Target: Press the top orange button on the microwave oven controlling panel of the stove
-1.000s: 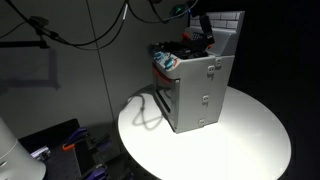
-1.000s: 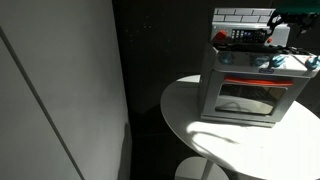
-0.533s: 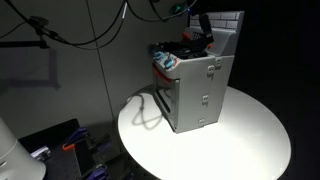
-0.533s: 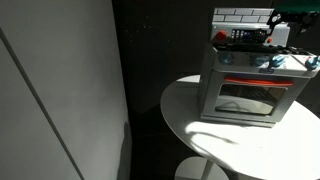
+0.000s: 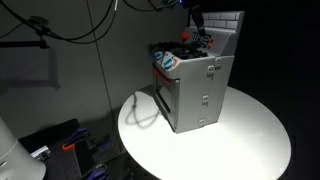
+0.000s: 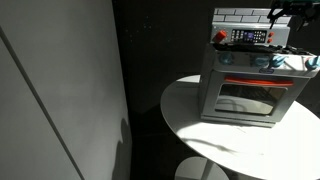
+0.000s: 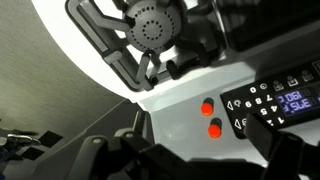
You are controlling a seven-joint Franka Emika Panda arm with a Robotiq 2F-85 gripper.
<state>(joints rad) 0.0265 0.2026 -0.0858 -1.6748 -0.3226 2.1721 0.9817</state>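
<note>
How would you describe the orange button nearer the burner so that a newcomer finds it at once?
Find the grey toy stove on the round white table. In the wrist view, two round orange buttons sit on its pale surface beside the black control panel with blue digits. The wanted button is the one nearer the burner, unlike its twin.

I counted one stove (image 5: 195, 92), standing on one round white table (image 5: 255, 135). On its grey side there were three latches: the upper latch (image 5: 213, 68) and, at about six o'clock from it, the middle latch and the lower latch (image 5: 205, 100). In the wrist view I saw two orange buttons, the upper button (image 7: 207, 106) and the lower button (image 7: 215, 127) at six o'clock from it. One microwave oven controlling panel (image 7: 280, 100) lay at three o'clock from them, and one burner (image 7: 150, 28) at eleven o'clock.
</note>
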